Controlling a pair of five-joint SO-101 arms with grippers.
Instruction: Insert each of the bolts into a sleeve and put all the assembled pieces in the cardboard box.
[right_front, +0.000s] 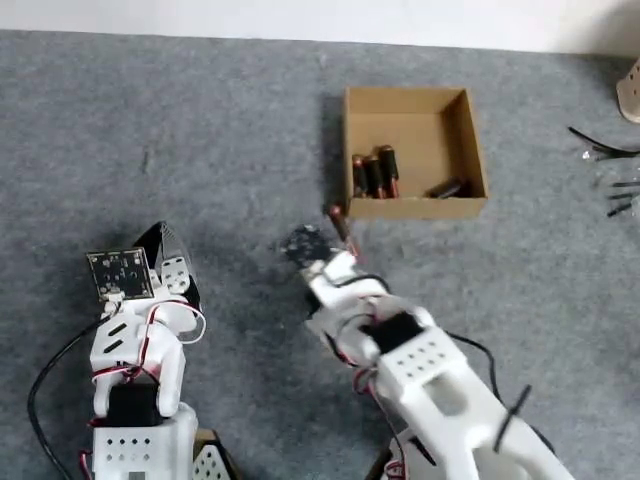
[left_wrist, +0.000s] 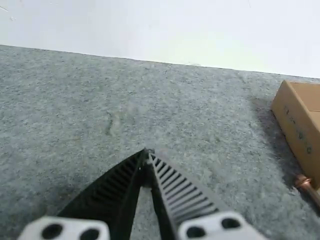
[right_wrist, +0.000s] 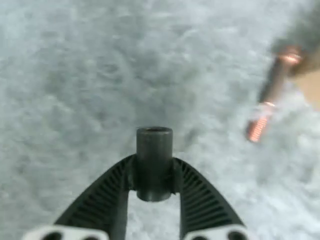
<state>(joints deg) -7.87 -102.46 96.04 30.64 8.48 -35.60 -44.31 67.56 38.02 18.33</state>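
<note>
Our right tool (right_wrist: 154, 172) grips a dark sleeve (right_wrist: 154, 150), whose open end points out past the fingertips, low over the grey table (right_front: 200, 120). A copper bolt (right_front: 340, 223) lies loose on the table just beside it, near the front wall of the box (right_front: 415, 208). Several assembled pieces (right_front: 375, 176) lie inside the box. Our left tool (left_wrist: 147, 156) is closed on nothing, well apart from the box.
</note>
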